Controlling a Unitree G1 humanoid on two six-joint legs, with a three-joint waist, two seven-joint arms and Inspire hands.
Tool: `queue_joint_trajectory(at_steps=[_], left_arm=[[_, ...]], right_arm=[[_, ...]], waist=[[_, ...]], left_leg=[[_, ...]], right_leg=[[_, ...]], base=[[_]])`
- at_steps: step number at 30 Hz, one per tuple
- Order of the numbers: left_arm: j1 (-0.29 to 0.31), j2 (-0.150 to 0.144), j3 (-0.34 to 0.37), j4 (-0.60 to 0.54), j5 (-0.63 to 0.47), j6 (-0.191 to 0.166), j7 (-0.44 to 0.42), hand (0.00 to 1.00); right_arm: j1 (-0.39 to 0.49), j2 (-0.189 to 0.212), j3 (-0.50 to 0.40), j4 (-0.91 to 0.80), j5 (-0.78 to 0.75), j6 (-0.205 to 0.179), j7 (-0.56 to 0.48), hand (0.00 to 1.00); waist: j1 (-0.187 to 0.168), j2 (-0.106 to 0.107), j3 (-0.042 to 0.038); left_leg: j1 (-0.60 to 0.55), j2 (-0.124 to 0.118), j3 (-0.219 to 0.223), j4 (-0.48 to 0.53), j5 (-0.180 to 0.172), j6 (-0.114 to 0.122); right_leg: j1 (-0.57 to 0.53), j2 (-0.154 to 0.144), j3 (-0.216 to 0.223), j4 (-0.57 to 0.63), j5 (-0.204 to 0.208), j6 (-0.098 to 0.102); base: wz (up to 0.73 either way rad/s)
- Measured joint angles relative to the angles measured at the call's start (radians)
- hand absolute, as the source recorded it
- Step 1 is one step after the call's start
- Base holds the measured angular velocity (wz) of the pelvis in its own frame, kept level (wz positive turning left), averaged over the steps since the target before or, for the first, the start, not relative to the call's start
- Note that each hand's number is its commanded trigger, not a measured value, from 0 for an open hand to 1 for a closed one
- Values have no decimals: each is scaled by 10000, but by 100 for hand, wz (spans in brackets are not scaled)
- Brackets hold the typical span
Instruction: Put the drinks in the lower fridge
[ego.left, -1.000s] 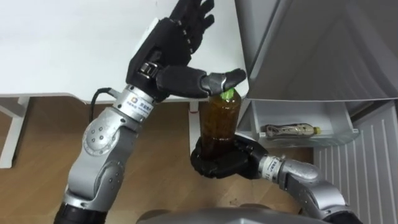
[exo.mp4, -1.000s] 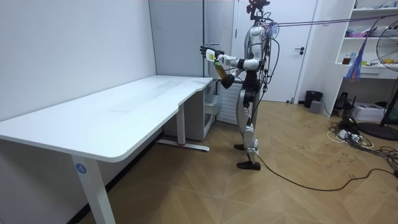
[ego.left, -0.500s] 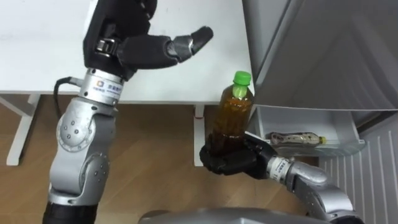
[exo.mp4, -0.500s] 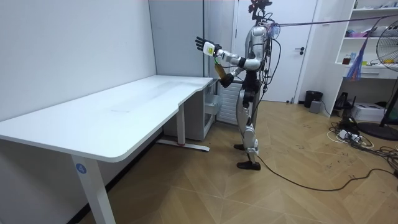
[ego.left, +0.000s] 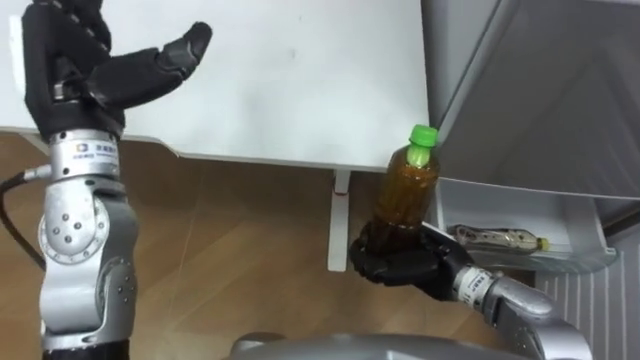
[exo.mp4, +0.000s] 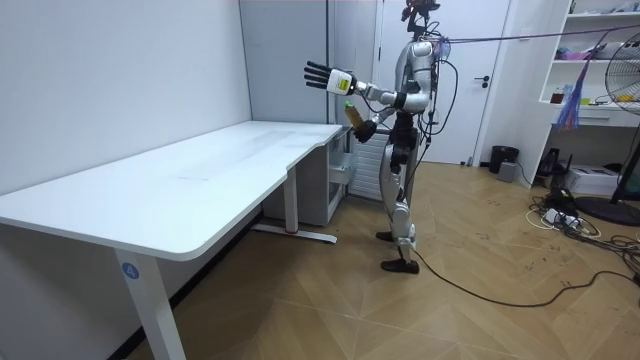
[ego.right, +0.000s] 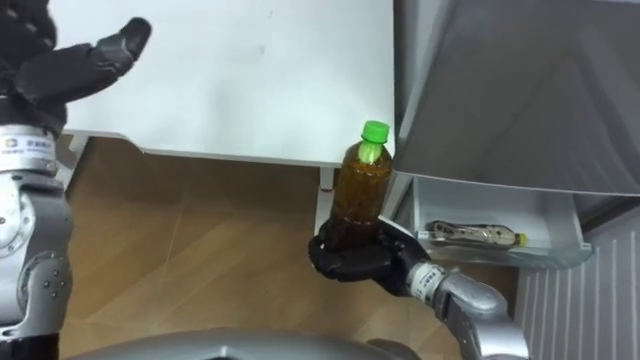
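A brown tea bottle (ego.left: 405, 197) with a green cap stands upright in my right hand (ego.left: 395, 265), whose fingers are curled round its base; the same bottle (ego.right: 359, 198) shows in the right eye view in my right hand (ego.right: 350, 259). My left hand (ego.left: 95, 70) is raised high at the upper left over the white desk (ego.left: 300, 80), fingers straight and spread, holding nothing. A second bottle (ego.left: 500, 240) lies on its side in the open fridge door shelf (ego.left: 520, 262) at the right. In the room view I stand beside the grey fridge (exo.mp4: 345, 100) with my left hand (exo.mp4: 320, 76) stretched out.
The grey fridge door (ego.left: 540, 90) fills the upper right. The desk's white leg (ego.left: 340, 225) stands just behind the held bottle, on a wooden floor (ego.left: 230, 240). In the room view, a fan and shelves (exo.mp4: 600, 90) stand far to the right.
My left hand has swung away from the bottle's cap, out to the left over the desk. The right hand still holds the bottle. The eye views have shifted to the left.
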Motion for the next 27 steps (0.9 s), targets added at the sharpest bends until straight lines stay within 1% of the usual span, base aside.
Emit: queue_joint_trajectory(at_steps=[1,3,4,5,7,9,10,11,13,14,15,17,19,20,21,22,23,24,26,27], left_arm=[[101,0,129,101,0,-12,139,0],[111,1,329,527,6,-29,292,0],[116,0,415,872,2,-28,419,0],[119,-1,436,1171,12,-25,601,0],[116,-1,445,1581,9,-20,795,0],[115,-1,460,2034,-7,-6,909,0],[117,-1,482,2486,-3,-6,931,0],[194,-8,498,2903,5,9,965,0],[480,-45,492,3231,-9,28,1028,0],[584,-67,454,3476,-17,34,1112,0],[595,-69,423,3663,-14,24,1150,0],[619,-82,297,4666,-15,35,1185,0],[826,-86,78,5171,-12,85,1197,0],[908,-85,-101,5518,-18,84,1197,0],[931,-85,-186,5704,-18,84,1196,0],[939,-76,-373,6123,-19,81,1196,0],[934,-75,-552,6615,-9,62,1192,0],[934,-77,-626,6871,-13,66,1177,0],[935,-100,-839,7649,-18,88,1155,0],[934,-98,-892,7810,-22,89,1152,0]], right_arm=[[55,-1,-9,-9,0,0,-10,100],[101,0,-22,-16,0,0,-36,100],[110,1,-21,-17,4,0,-51,100],[119,0,-19,-17,1,4,-66,100],[116,-2,-20,-16,-4,5,-68,100],[120,-2,-19,1,-70,6,-66,100],[167,-2,-21,14,-80,10,-65,100],[236,0,-20,12,-81,12,-59,100],[338,-8,-28,13,-83,34,-61,100],[349,-12,-33,14,-85,148,-79,100],[346,-5,-33,42,-83,178,-95,100],[335,44,-29,161,-83,241,-156,100],[351,41,-25,162,-83,285,-185,100],[350,21,-25,162,-77,344,-216,100],[350,19,-24,162,-72,354,-244,100],[336,17,-9,162,-36,354,-296,100],[288,16,-1,171,-34,353,-302,100],[258,20,5,177,-34,353,-305,100],[129,32,5,294,-30,342,-330,100],[93,25,5,357,-29,343,-370,100]], waist=[[25,-2,-8],[82,-17,-17],[131,-35,-34],[157,-84,-74],[205,-125,-103],[218,-124,-99],[224,-110,-86],[254,-98,-83],[241,-88,-76],[240,-86,-72],[237,-86,-71],[216,-46,-66],[196,-47,-62],[198,-91,-86],[199,-93,-84],[209,-124,-92],[220,-126,-86],[215,-125,-85],[203,-202,-75],[205,-218,-75]], left_leg=[[10,-4,-1,0,0,0],[23,-11,-1,0,0,1],[48,-17,-3,3,0,1],[54,-16,-4,5,0,1],[75,-9,-16,6,0,1],[145,-5,-57,4,0,1],[248,-6,-72,-32,0,1],[308,-5,-52,-54,0,0],[308,-3,-59,-58,-2,-1],[291,-4,-90,-70,-2,0],[289,-4,-104,-75,-2,0],[261,0,-142,-72,-4,-2],[202,0,-146,-73,-4,-2],[171,-2,-147,-72,-4,-2],[156,-2,-147,-71,-4,-2],[138,0,-147,-69,-4,-2],[136,-1,-145,-68,-3,-2],[135,-1,-143,-68,-3,-2],[110,3,-145,-70,-3,-3],[110,2,-147,-69,-3,-3]], right_leg=[[9,-12,-46,-4,0,1],[45,-22,-52,-36,-2,4],[137,-25,-75,-135,-2,4],[151,-24,-79,-150,-1,5],[172,-15,-74,-151,-1,5],[274,-12,-97,-173,-1,5],[381,-15,-124,-194,-4,9],[455,-11,-141,-223,-6,12],[485,-10,-177,-278,-3,10],[480,-15,-221,-273,-3,10],[480,-18,-241,-270,-3,10],[477,-22,-316,-279,-3,10],[429,-23,-322,-294,-3,10],[407,-26,-324,-291,-3,10],[397,-26,-325,-294,-3,10],[382,-21,-322,-294,-3,9],[371,-20,-315,-293,-3,10],[366,-19,-311,-293,-3,10],[344,-13,-306,-300,-3,10],[349,-14,-308,-303,-3,10]], base=[[0],[0],[4],[4],[0],[3],[7],[5],[4],[7],[10],[6],[0],[0],[0],[0],[0],[0],[0],[0]])
